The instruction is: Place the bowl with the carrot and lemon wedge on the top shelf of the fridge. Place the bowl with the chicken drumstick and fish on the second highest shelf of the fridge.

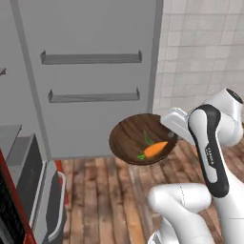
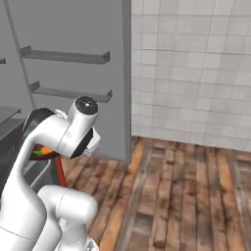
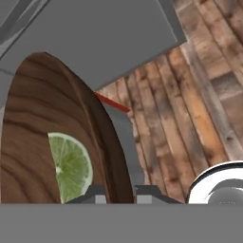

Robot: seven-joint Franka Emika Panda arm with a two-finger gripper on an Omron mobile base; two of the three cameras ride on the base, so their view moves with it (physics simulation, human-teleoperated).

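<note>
The dark brown wooden bowl (image 1: 131, 138) hangs in the air above the wooden floor, in front of a grey fridge door. My gripper (image 1: 169, 131) is shut on its right rim. In the hand view my gripper (image 3: 118, 193) pinches the bowl's (image 3: 28, 123) edge between both tips. The orange carrot (image 1: 155, 149) lies low in the bowl, and a bit of the carrot (image 2: 44, 150) peeks out behind my arm. The lemon wedge (image 3: 71, 166) rests inside against the wall. The top shelf, the second highest shelf, the chicken drumstick and the fish are out of view.
The grey fridge door (image 1: 95, 28) carries two narrow door racks (image 1: 90, 58) (image 1: 94, 96). A tiled wall (image 1: 200, 47) stands to the right. At the lower left sits a dark and red appliance (image 1: 28, 190) below a grey ledge (image 1: 8, 133). Wooden floor (image 2: 186, 196) spreads to the right.
</note>
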